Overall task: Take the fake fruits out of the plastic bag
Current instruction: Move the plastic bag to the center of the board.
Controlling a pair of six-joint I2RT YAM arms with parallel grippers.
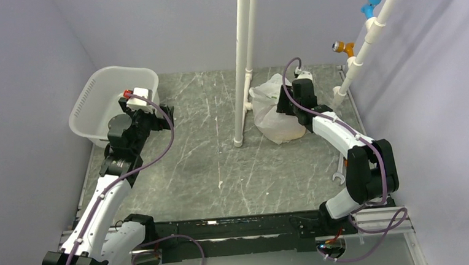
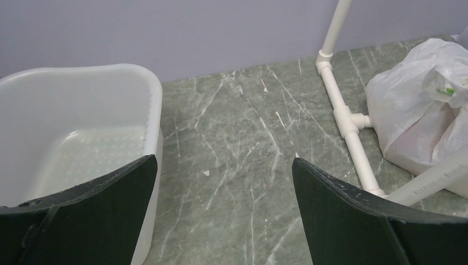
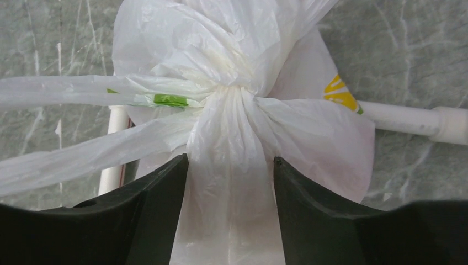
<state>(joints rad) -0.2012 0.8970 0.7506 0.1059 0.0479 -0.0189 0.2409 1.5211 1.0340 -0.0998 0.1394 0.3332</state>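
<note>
The plastic bag (image 1: pixel 273 119) sits bunched on the table right of the white pipe stand, tied in a knot (image 3: pixel 229 88) at its top. The fake fruits are hidden inside it. My right gripper (image 1: pixel 283 107) is down on the bag. In the right wrist view the right gripper (image 3: pixel 230 157) is open, its jaws standing either side of the gathered plastic just below the knot. My left gripper (image 1: pixel 164 109) hovers by the tub's right rim. In the left wrist view the left gripper (image 2: pixel 224 158) is open and empty, and the bag (image 2: pixel 419 110) lies far right.
A white perforated tub (image 1: pixel 103 85) stands at the back left, also showing in the left wrist view (image 2: pixel 77 99). A white PVC pipe stand (image 1: pixel 243 58) rises mid-table, its foot pipe (image 2: pixel 345 118) running along the bag. More pipe with coloured fittings stands at the back right.
</note>
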